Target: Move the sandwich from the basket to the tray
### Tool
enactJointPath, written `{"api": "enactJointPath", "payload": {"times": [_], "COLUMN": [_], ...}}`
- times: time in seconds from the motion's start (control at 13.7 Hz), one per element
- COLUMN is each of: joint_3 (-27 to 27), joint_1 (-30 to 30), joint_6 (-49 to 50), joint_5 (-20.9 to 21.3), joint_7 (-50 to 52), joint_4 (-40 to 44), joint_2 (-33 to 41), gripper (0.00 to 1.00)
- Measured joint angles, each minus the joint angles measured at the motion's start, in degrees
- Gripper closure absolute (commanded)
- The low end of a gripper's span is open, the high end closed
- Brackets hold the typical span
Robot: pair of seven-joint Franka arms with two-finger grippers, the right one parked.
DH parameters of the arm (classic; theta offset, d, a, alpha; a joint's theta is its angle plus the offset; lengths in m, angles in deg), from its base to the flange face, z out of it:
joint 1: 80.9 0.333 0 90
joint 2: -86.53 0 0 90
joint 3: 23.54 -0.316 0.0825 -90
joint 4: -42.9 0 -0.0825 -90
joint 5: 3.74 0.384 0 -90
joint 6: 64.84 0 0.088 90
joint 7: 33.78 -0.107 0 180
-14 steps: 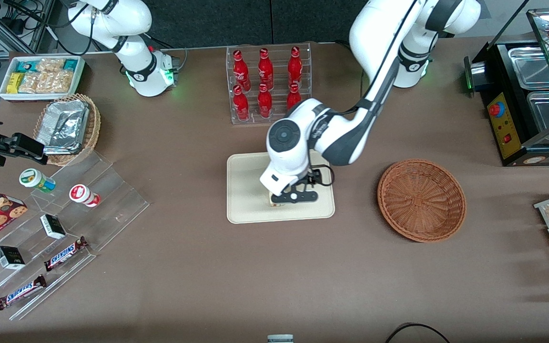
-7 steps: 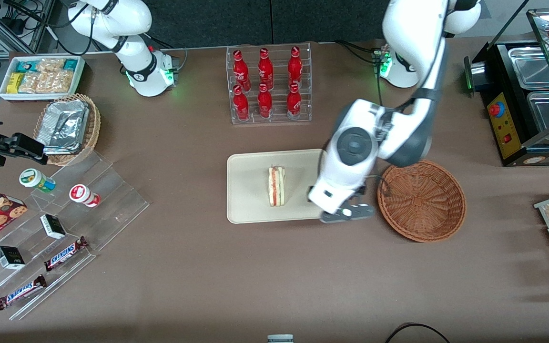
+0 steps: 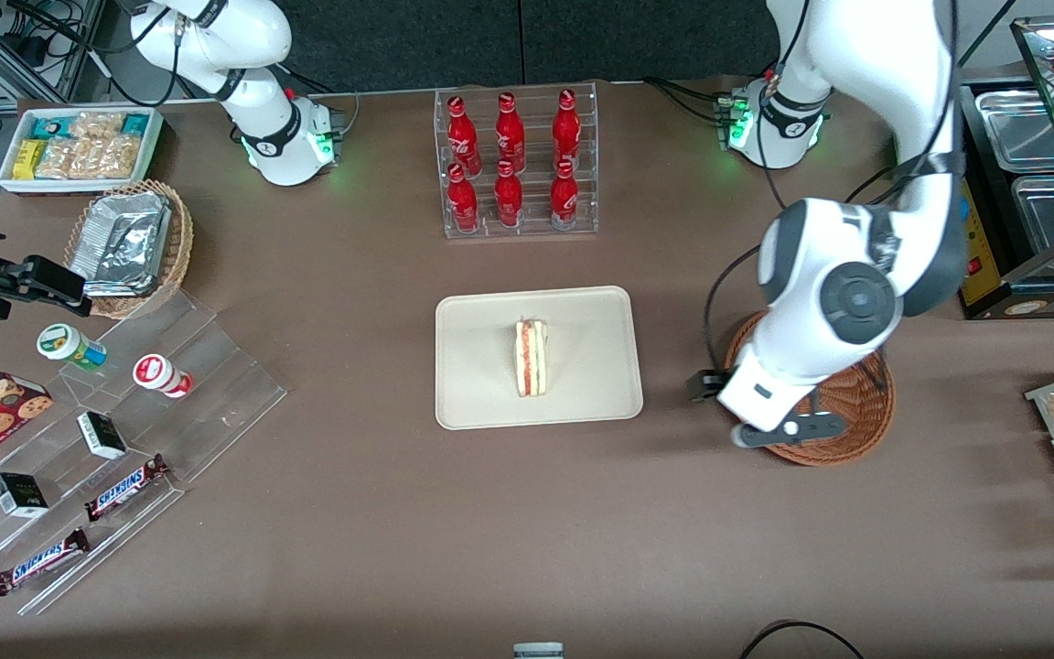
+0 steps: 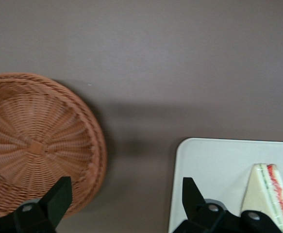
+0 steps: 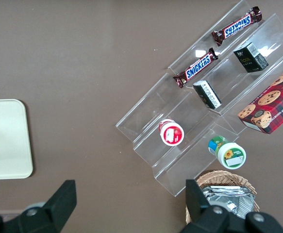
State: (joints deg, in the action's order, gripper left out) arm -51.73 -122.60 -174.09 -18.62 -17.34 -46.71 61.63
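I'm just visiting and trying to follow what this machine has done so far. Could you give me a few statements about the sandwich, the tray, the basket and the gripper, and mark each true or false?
1. The sandwich lies on the tray. True.
2. The gripper is shut on the sandwich. False: it is open and holds nothing.
3. The basket has food in it. False: the part of it that shows holds nothing.
4. The gripper hangs above the basket's edge, apart from the tray. True.
5. The sandwich touches the tray's rim. False: it lies near the tray's middle.
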Motion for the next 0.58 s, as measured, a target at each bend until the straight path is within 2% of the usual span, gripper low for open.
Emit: {"api": "enactJointPath", "payload": {"times": [0.58], "joint_3": [-6.67], "joint_1": [-0.04], "joint_6": [6.95], "joint_5": [-0.14], "joint_7": [-7.19], "joint_4": [-3.32], "joint_2": [6.38], "gripper": [0.00]}}
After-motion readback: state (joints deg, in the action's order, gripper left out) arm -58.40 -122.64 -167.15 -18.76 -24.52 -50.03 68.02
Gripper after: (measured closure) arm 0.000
